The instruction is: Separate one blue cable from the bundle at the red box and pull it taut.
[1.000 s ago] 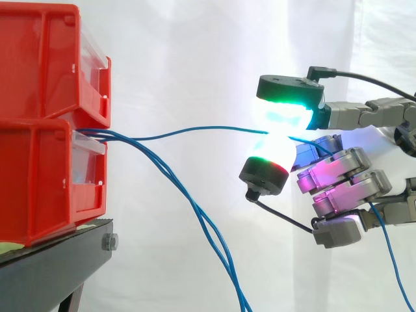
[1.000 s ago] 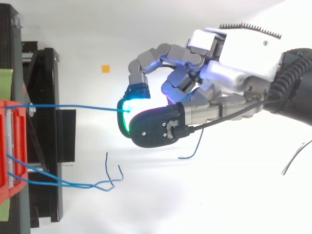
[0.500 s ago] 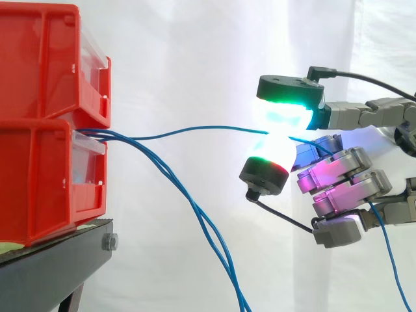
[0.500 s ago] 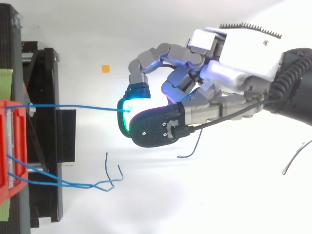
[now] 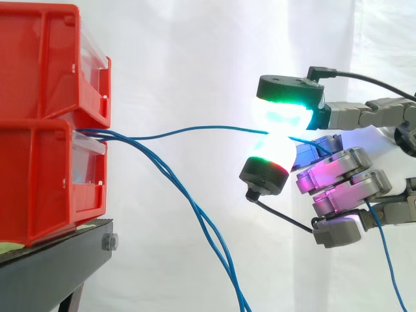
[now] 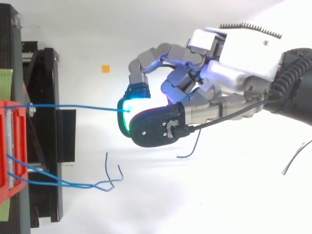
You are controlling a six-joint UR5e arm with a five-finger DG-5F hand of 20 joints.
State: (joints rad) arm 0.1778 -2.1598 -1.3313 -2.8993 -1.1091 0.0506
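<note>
Side view: the hand (image 5: 339,174) comes in from the right, and I see two glowing fingers (image 5: 285,118) pressed pad to pad, one above and one below, clamped on a single blue cable (image 5: 195,132). The other fingers are curled back toward the palm, lit magenta. From the pinch the cable runs left in a shallow arc, approx level but not dead straight, to the front lip of the lower red bin (image 5: 39,182). The rest of the bundle (image 5: 198,218) leaves that same lip and sags down and to the right, well apart from the held strand, out past the bottom edge. The upper red bin (image 5: 45,65) sits stacked on the lower one, both on the black stand (image 5: 52,270), w/ the white curtain (image 5: 188,52) behind. Top view: the hand (image 6: 234,58) enters from the right, its fingers (image 6: 139,90) closed on the cable (image 6: 73,107), which reads nearly straight across to the bin (image 6: 12,119) at the left edge. The bundle (image 6: 68,184) trails out lower down, ends curling loose near the stand (image 6: 46,83). A small orange mark (image 6: 105,68) lies up-left of the fingertips.
</note>
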